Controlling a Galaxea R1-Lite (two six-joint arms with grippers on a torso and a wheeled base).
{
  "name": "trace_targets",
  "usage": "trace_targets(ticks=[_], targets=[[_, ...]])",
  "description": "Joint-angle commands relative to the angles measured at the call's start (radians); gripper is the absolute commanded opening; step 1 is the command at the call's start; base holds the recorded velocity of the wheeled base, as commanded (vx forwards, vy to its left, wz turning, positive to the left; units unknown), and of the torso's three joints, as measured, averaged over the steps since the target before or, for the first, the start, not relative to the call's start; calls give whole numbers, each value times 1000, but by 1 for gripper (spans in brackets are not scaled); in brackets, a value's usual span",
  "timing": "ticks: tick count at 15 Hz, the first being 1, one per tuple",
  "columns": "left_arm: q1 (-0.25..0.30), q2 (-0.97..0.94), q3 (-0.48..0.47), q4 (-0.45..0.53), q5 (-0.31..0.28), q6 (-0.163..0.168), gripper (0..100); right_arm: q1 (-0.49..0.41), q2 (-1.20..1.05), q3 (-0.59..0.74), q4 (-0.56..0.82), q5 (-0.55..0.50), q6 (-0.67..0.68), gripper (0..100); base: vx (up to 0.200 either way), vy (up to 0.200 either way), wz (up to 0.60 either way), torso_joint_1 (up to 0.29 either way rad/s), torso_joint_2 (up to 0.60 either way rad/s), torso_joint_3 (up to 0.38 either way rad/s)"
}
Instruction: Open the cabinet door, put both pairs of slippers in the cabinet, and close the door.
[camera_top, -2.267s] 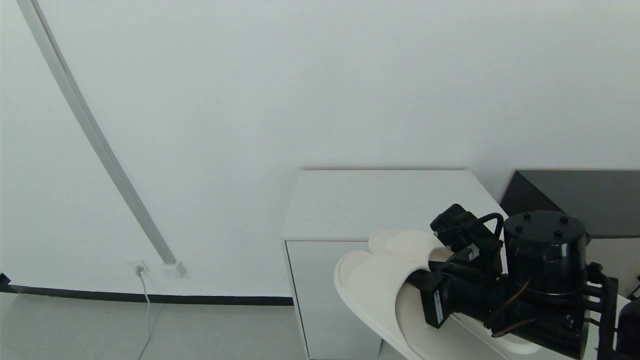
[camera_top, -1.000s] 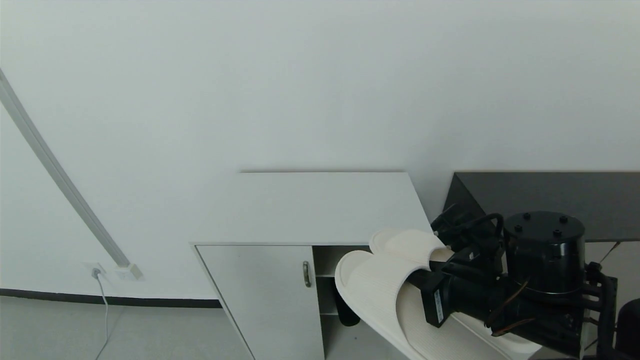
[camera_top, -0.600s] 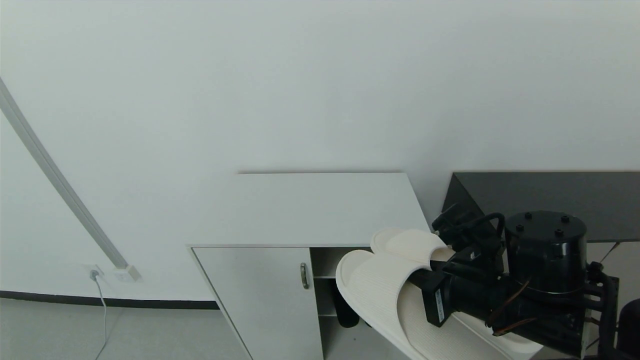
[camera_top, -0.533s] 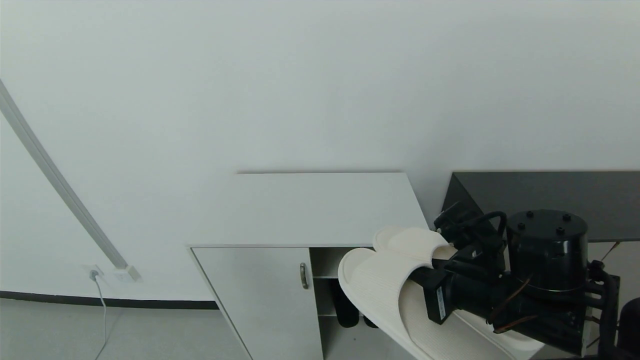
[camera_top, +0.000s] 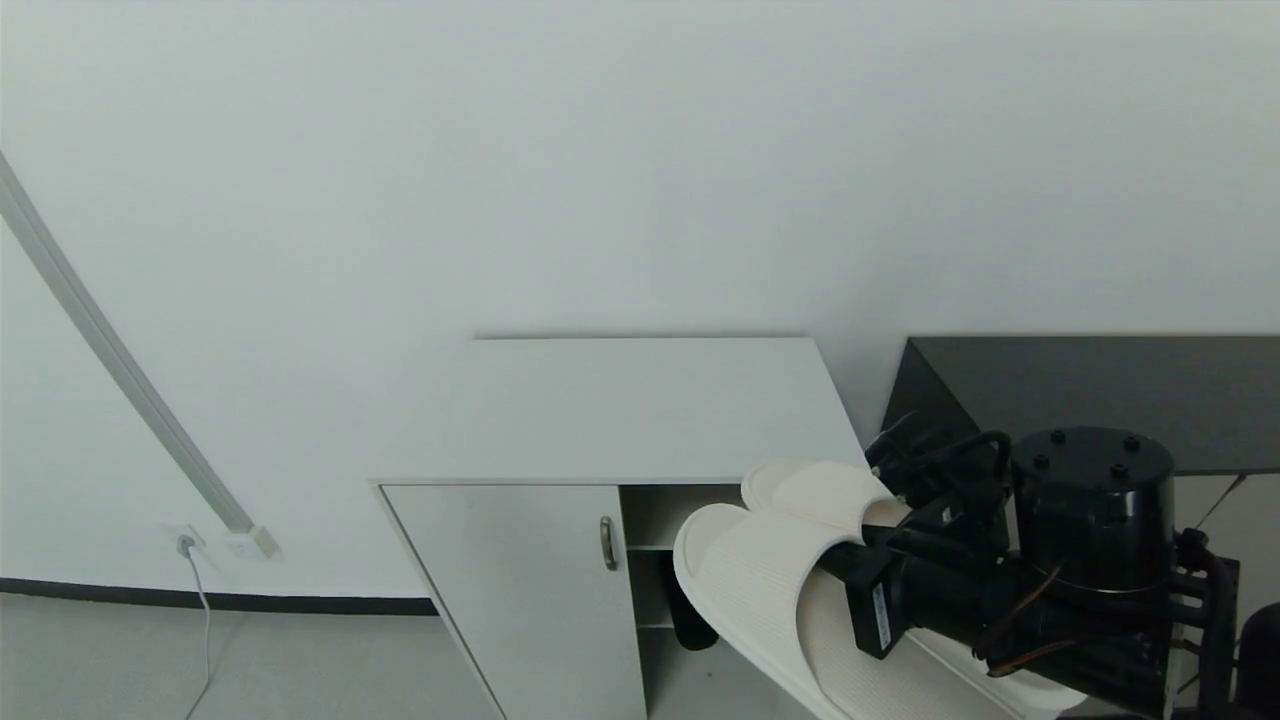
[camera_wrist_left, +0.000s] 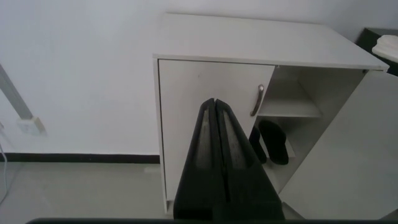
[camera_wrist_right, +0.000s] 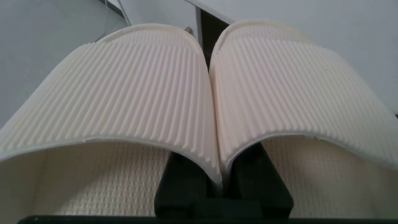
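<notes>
Currently right claw (camera_top: 848, 558) clamps white slippers (camera_top: 758, 572) near open cabinet (camera_top: 640, 410).

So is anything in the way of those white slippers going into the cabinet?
Nothing visible. The white slippers hang in front of the cabinet, facing its open right half. A dark pair already sits on the middle level, but the shelf above looks bare. The left door is shut, off to the side.
</notes>
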Motion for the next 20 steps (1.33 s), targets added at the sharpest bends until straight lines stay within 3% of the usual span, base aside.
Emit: trace_targets(ticks=[1,11,20], targets=[[0,0,0,0,0,0,0,0,2,1,0,0,0,0,0,0,0,-154,349,188],[0,0,0,0,0,-5,0,5,2,2,0,2,-2,0,0,0,0,-159,367,200],[0,0,0,0,0,-5,0,5,4,2,0,3,0,0,0,0,0,-218,531,309]])
